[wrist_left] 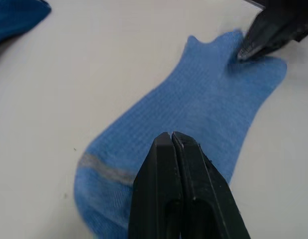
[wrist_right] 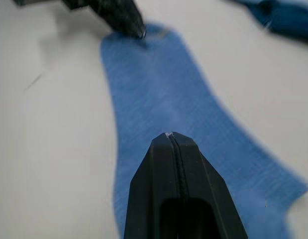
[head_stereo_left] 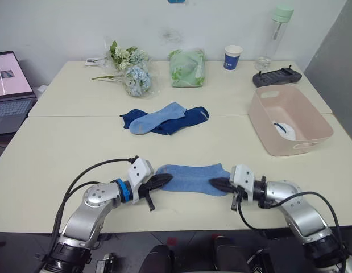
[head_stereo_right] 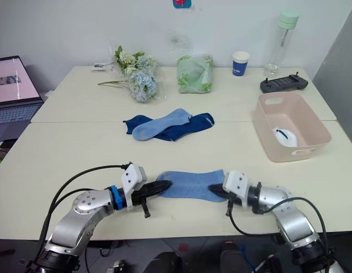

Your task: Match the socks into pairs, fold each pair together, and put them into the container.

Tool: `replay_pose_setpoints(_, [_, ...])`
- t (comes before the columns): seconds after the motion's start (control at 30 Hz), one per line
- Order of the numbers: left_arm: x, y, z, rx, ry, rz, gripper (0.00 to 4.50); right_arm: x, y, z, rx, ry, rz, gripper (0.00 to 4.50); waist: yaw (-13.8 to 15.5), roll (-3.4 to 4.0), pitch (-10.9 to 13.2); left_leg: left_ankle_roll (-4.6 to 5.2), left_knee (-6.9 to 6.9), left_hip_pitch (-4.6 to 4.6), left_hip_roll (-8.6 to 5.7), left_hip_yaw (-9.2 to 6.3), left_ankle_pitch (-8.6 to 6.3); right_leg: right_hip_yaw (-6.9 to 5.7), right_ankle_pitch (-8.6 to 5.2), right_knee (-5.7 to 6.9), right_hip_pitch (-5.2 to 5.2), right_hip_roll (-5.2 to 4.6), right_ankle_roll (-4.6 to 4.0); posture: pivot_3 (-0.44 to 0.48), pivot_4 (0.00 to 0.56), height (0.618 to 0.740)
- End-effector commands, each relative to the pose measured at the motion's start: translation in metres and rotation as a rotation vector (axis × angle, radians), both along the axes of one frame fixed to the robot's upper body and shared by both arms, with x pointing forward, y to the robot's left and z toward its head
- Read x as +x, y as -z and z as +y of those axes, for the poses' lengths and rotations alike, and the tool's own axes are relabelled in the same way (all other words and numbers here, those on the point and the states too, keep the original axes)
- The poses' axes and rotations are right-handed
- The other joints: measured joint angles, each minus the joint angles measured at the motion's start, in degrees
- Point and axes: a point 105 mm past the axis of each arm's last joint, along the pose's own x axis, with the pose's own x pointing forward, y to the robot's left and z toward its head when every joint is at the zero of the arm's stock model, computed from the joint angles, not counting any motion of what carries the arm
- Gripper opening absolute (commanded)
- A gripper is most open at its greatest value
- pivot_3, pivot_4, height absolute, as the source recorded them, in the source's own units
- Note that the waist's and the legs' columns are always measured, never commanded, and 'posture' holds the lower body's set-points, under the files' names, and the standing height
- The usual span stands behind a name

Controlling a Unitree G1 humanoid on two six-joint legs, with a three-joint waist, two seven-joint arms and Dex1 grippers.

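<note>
Sock [head_stereo_left: 193,178], light blue, lies flat on the desk [head_stereo_left: 62,153] between the two claws, its length running from one claw to the other. The left claw [head_stereo_left: 164,181] rests on the toe end, where a grey stripe crosses the fabric, and its two black fingers are pressed tight together with no cloth pinched between them. The right claw [head_stereo_left: 216,184] rests on the opposite, cuff end, its fingers likewise clenched flat against each other, tips touching the sock's surface.

Beyond the claws, farther across the desk, a second light blue sock [head_stereo_left: 157,118] lies on top of two dark navy socks [head_stereo_left: 187,119], the three overlapping in a loose heap. Off to the right claw's side and ahead of it stands the pale pink container [head_stereo_left: 265,131], with white socks [head_stereo_left: 285,130] lying in its bottom.

At the far edge of the desk, well apart from the claws, are a bunch of flowers [head_stereo_left: 130,71], a green bag [head_stereo_left: 187,68], a blue paper cup [head_stereo_left: 233,57], a clear bottle [head_stereo_left: 275,37] and a black controller [head_stereo_left: 277,76]. A laptop [head_stereo_left: 9,85] stands beyond the left claw's side of the desk.
</note>
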Motion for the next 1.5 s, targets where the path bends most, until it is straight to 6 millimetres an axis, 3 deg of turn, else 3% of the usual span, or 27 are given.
replay_pose_setpoints(0.03, [0.001,0.005,0.009,0.067,-0.030,-0.015,0.02,0.004,-0.007,-0.009,-0.032,0.013,-0.052,0.00,0.0,-0.01,0.0,0.00,0.00,0.02,0.01,-0.01,0.00,-0.01,0.00,0.00,0.03,0.00,0.00,0.000,0.150,0.740])
replay_pose_setpoints(0.2, [-0.002,0.005,0.022,0.076,-0.050,-0.023,0.02,0.010,-0.014,-0.041,-0.090,0.049,-0.077,0.00,0.0,-0.01,0.0,0.00,-0.01,0.05,0.02,-0.01,0.00,-0.02,0.00,0.01,0.04,0.02,0.00,0.000,0.150,0.740])
replay_pose_setpoints(0.3, [-0.006,-0.014,0.015,-0.046,-0.055,-0.030,0.02,0.015,-0.036,-0.044,-0.005,0.068,-0.066,0.00,-0.1,-0.01,0.0,0.01,-0.02,0.05,0.07,-0.01,-0.01,-0.02,0.00,0.01,0.03,0.02,0.00,0.000,0.150,0.740])
replay_pose_setpoints(0.43, [-0.008,-0.026,0.014,-0.131,-0.080,-0.014,0.02,0.016,-0.049,-0.045,0.064,0.097,-0.042,0.00,-0.1,-0.01,0.0,0.03,-0.03,0.02,0.17,-0.04,-0.02,-0.03,0.00,0.01,0.02,0.02,0.00,0.000,0.150,0.740])
replay_pose_setpoints(0.47, [-0.007,-0.031,0.018,-0.165,-0.117,-0.005,0.00,0.017,-0.054,-0.049,0.077,0.126,-0.048,0.18,-0.1,-0.01,0.0,0.03,-0.02,0.01,0.18,-0.05,-0.02,-0.03,0.00,0.01,0.02,0.01,0.00,0.000,0.150,0.740])
replay_pose_setpoints(0.6, [0.013,-0.037,0.049,-0.259,-0.360,-0.002,0.92,0.017,-0.045,-0.063,0.147,0.281,0.068,1.29,0.2,-0.02,0.0,0.03,-0.01,-0.01,0.23,-0.08,-0.02,-0.04,0.00,-0.01,0.03,-0.03,0.00,0.000,0.150,0.740])
replay_pose_setpoints(0.8, [0.016,-0.032,0.041,-0.254,-0.333,0.062,2.79,0.017,-0.039,-0.059,0.151,0.314,0.069,1.30,0.2,-0.02,0.0,0.02,0.00,0.00,0.06,-0.04,-0.01,-0.02,0.00,0.00,0.03,-0.02,0.00,0.000,0.150,0.740])
replay_pose_setpoints(0.9, [0.017,-0.025,0.027,-0.242,-0.259,0.118,2.79,0.014,-0.031,-0.057,0.176,0.320,0.129,1.30,0.2,-0.02,0.0,0.00,-0.01,0.00,0.02,-0.04,0.00,-0.05,0.00,0.01,0.02,0.00,0.00,0.000,0.150,0.740])
replay_pose_setpoints(1.03, [0.018,-0.011,0.026,-0.169,-0.246,0.137,2.79,0.009,-0.018,-0.056,0.167,0.307,0.180,1.30,0.1,-0.02,0.0,0.00,-0.01,0.00,0.02,-0.03,0.00,-0.03,0.00,-0.01,0.02,0.00,0.00,0.000,0.150,0.740])
replay_pose_setpoints(1.3, [0.020,0.004,0.018,-0.129,-0.210,0.141,2.79,0.002,-0.015,-0.043,0.178,0.273,0.221,1.30,0.2,0.03,0.0,0.00,0.00,0.02,0.02,-0.04,0.00,-0.02,0.00,0.01,0.05,-0.01,0.00,0.000,0.150,0.740])
replay_pose_setpoints(1.4, [0.018,0.005,0.016,-0.135,-0.208,0.138,2.23,0.005,-0.016,-0.036,0.191,0.270,0.213,1.30,0.2,0.03,0.0,0.00,0.00,0.02,0.03,-0.05,0.00,-0.03,0.00,0.00,0.05,-0.03,0.00,0.000,0.150,0.740])
replay_pose_setpoints(1.47, [0.017,0.004,0.015,-0.141,-0.208,0.141,1.62,0.006,-0.018,-0.035,0.214,0.275,0.221,1.30,0.2,0.04,0.0,0.00,0.00,0.02,0.03,-0.04,0.00,-0.02,0.00,0.01,0.04,-0.03,0.00,0.000,0.150,0.740])
replay_pose_setpoints(1.5, [0.015,0.004,0.016,-0.144,-0.207,0.142,1.30,0.007,-0.020,-0.035,0.226,0.275,0.224,1.01,0.2,0.04,0.0,0.00,0.00,0.02,0.04,-0.04,0.00,-0.02,0.00,0.00,0.04,-0.04,0.00,0.000,0.150,0.740])
